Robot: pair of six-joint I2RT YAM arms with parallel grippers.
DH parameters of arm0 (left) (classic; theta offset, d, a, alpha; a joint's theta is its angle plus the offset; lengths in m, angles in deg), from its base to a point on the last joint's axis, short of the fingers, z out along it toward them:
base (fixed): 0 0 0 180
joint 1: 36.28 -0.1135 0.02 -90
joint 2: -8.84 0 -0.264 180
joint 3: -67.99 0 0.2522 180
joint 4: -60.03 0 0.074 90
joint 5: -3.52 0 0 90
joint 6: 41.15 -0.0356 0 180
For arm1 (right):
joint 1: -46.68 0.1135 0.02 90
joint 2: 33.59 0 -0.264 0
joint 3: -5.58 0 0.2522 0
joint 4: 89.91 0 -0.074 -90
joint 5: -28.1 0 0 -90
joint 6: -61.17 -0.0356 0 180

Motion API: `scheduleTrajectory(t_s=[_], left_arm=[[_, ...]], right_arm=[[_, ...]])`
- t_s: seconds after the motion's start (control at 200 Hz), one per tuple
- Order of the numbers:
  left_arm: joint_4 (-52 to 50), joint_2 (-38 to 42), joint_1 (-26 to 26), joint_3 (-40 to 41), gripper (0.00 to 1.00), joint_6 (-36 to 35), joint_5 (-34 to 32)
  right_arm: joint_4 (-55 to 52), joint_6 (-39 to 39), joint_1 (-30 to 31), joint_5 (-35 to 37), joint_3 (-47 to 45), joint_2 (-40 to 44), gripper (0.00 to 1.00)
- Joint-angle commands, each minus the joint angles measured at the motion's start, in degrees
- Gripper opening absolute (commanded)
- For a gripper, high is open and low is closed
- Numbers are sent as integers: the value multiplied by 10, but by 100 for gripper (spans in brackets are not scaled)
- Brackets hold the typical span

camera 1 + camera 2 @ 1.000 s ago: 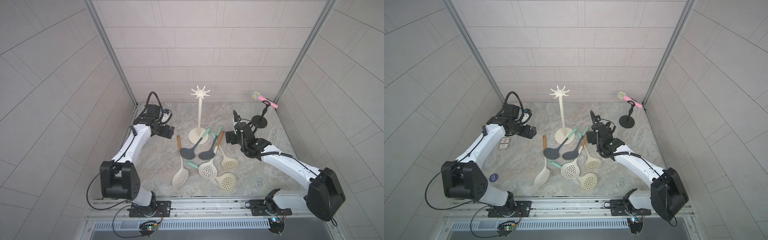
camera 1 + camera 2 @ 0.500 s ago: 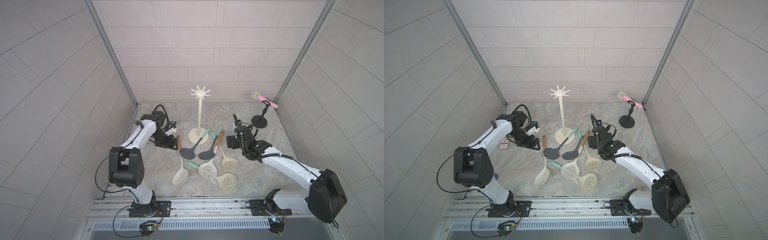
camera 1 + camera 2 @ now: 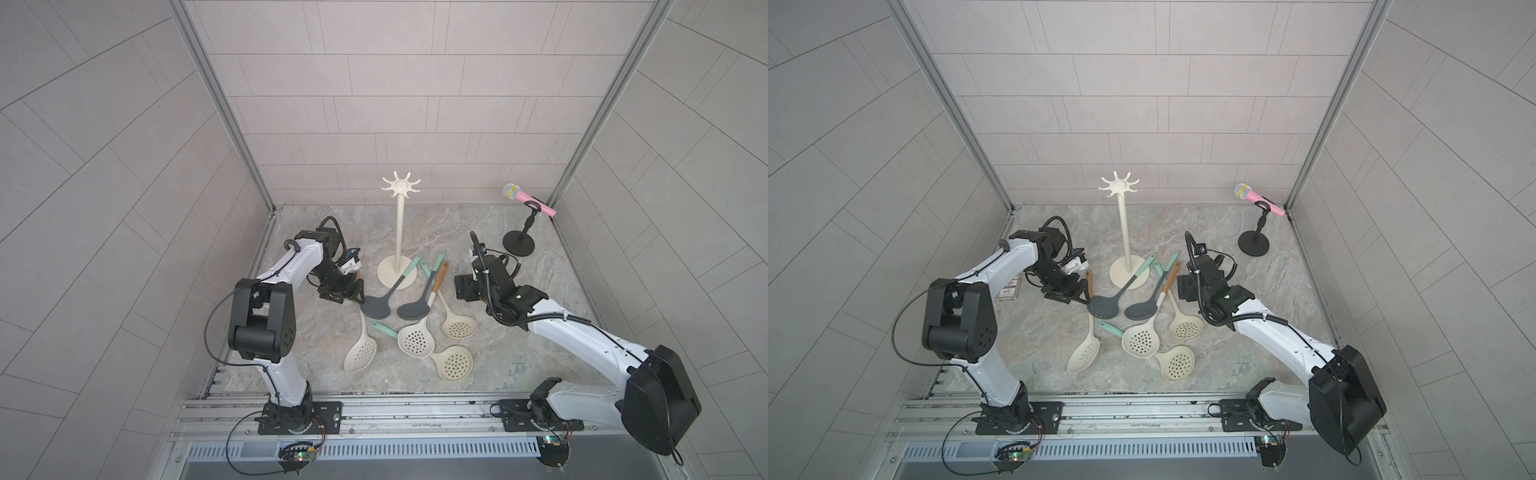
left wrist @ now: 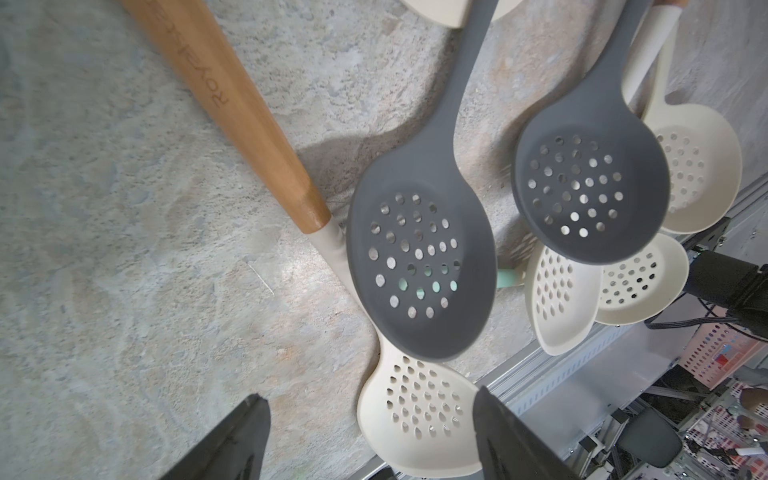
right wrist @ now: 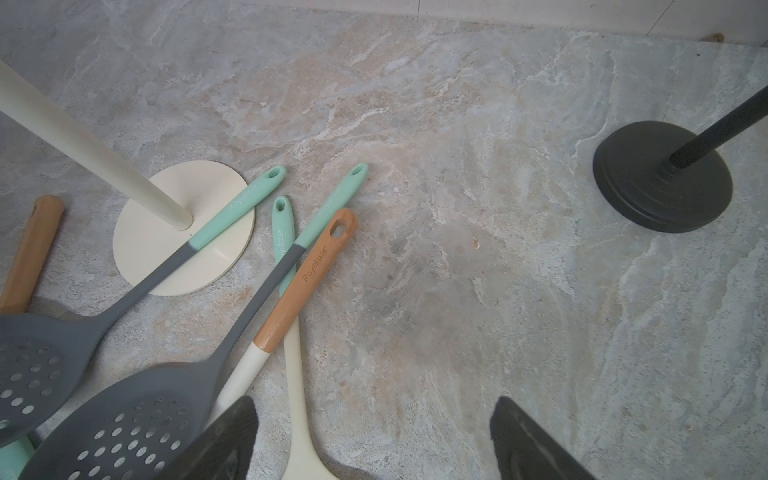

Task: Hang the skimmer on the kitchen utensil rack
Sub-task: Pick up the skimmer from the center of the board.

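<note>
Top views high, looking down, wrist views close (sharing skimmers (image 4: 422,257))

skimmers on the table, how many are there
6, all lying on the table: two grey skimmers near the rack base, four cream skimmers in front of them, at left, middle, right and front. None looks hidden.
</note>
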Motion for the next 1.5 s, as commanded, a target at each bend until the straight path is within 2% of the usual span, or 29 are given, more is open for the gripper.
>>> scheduleTrajectory(t_s=[0.0, 0.405, 0.545, 0.686, 0.841, 0.986, 1.066, 1.096, 1.166, 1.226, 1.306, 1.366, 1.496], left_arm=[[5, -17, 3, -17, 83, 24, 12], [-8, -84, 17, -79, 82, 59, -8], [-20, -108, 21, -91, 75, 59, -1], [-29, -127, 23, -91, 74, 53, -7], [-38, -145, 25, -93, 65, 44, 11], [-48, -161, 29, -98, 41, 35, 26], [-51, -165, 31, -100, 39, 32, 29], [-52, -166, 31, -101, 30, 29, 31], [-58, -169, 33, -105, 22, 23, 30], [-61, -171, 33, -106, 9, 18, 32], [-62, -172, 33, -106, 8, 16, 31], [-62, -173, 33, -105, 0, 14, 32], [-64, -172, 33, -105, 0, 11, 36]], right_arm=[[5, -12, 1, 4, -7, 12, 89], [20, -20, 1, 0, -11, 6, 89], [23, -20, 1, 6, -18, 6, 89], [28, -17, 2, 9, -18, 2, 89], [35, -19, 1, 4, -13, -13, 89], [35, -19, 1, 0, -3, -28, 88], [36, -18, 2, 1, -2, -32, 88], [37, -17, 1, 1, -2, -32, 88], [37, -17, 1, 4, -2, -33, 88], [37, -17, 1, 4, -2, -34, 88], [37, -17, 1, 5, -3, -34, 88], [37, -17, 1, 5, -2, -36, 88], [37, -16, 1, 5, -1, -36, 88]])
